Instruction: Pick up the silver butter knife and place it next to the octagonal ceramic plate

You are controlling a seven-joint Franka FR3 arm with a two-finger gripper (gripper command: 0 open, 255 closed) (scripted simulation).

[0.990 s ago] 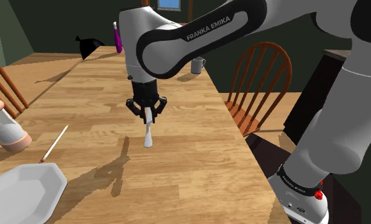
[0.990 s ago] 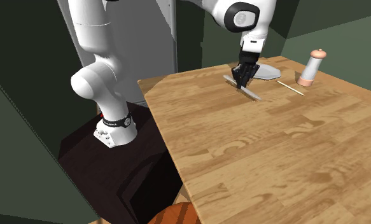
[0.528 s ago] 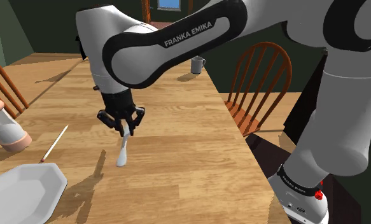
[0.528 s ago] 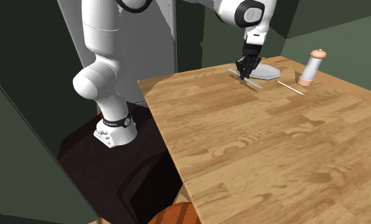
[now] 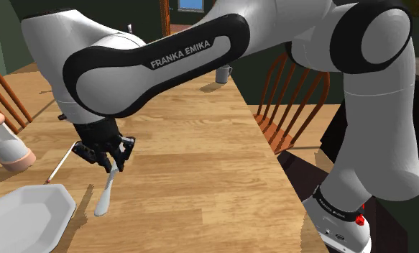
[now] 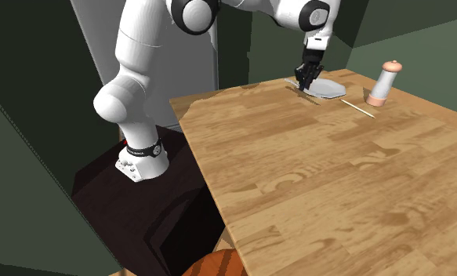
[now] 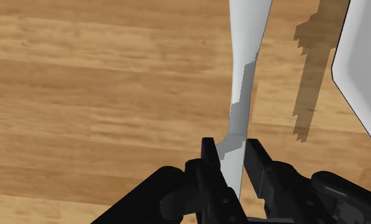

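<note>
My black gripper [image 5: 113, 162] is shut on the blade near the handle of a pale grey-white butter knife [image 5: 106, 194], which is held roughly level across the fingers just above the wooden table [image 5: 193, 144]. The white octagonal plate [image 5: 21, 219] lies at the shoulder view's lower left, a short way from the knife's handle. In the wrist view the knife [image 7: 244, 70] runs forward from between the two fingers [image 7: 210, 167], and the plate's edge [image 7: 362, 70] lies close beside it. From the second exterior view the gripper [image 6: 306, 75] hovers at the near edge of the plate [image 6: 328, 88].
A thin white stick with a red tip [image 5: 60, 162] lies beyond the plate. A pink-and-white grinder [image 5: 6, 144] stands at the shoulder view's left. A mug [image 5: 223, 72] sits far back, and wooden chairs [image 5: 294, 93] flank the table. The table edge runs down the shoulder view's right.
The arm has swung toward the shoulder view's lower left, carrying the knife from mid-table to just beside the plate. The grip stays shut on the knife.
</note>
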